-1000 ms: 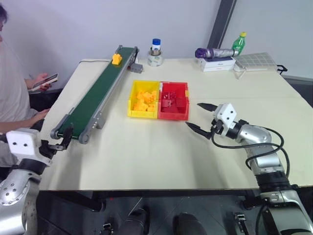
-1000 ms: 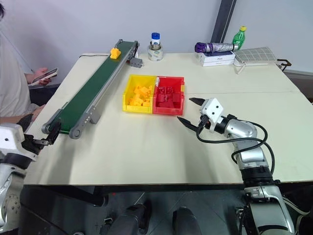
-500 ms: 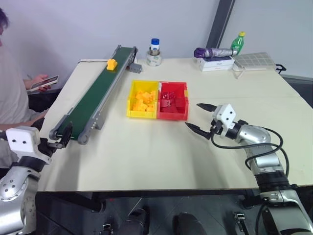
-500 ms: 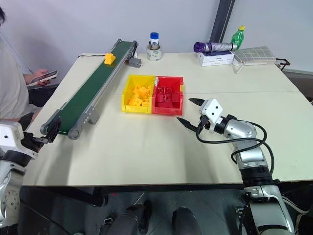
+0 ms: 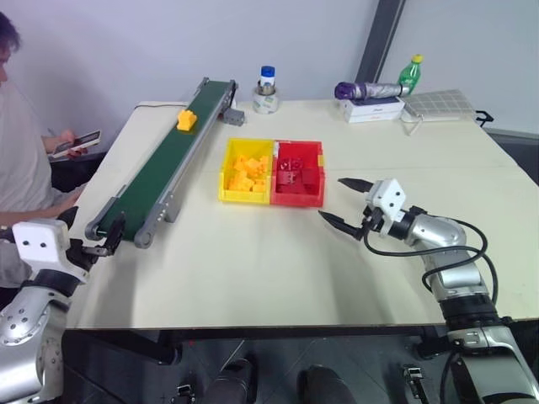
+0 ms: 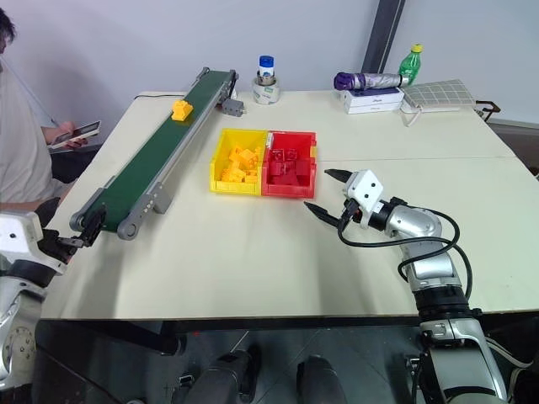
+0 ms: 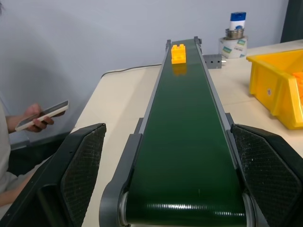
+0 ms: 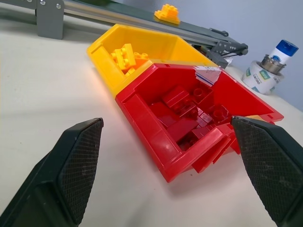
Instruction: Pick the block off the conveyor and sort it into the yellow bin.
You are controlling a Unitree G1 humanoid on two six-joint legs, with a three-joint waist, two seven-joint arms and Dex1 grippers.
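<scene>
The yellow-orange block [image 5: 185, 119] rides on the dark green belt of the conveyor [image 5: 156, 172], in its far third. In the left wrist view the block [image 7: 178, 53] lies far up the belt. My left gripper [image 5: 108, 238] is open at the conveyor's near end, its fingers spread to either side of the belt's end roller, holding nothing. The yellow bin [image 5: 244, 197], with several yellow bricks in it, stands just right of the conveyor. My right gripper [image 5: 332, 197] hovers open and empty above the table, right of the two bins.
A red bin [image 5: 296, 200] of red bricks adjoins the yellow bin on its right. At the table's back stand a blue-capped jar [image 5: 268, 91], a purple rolled item [image 5: 370, 89] on a white box, and a green bottle [image 5: 411, 74]. A person holding a phone [image 5: 76, 140] sits at the left.
The block has travelled down the belt toward the near end and my left gripper. Both arms have held still.
</scene>
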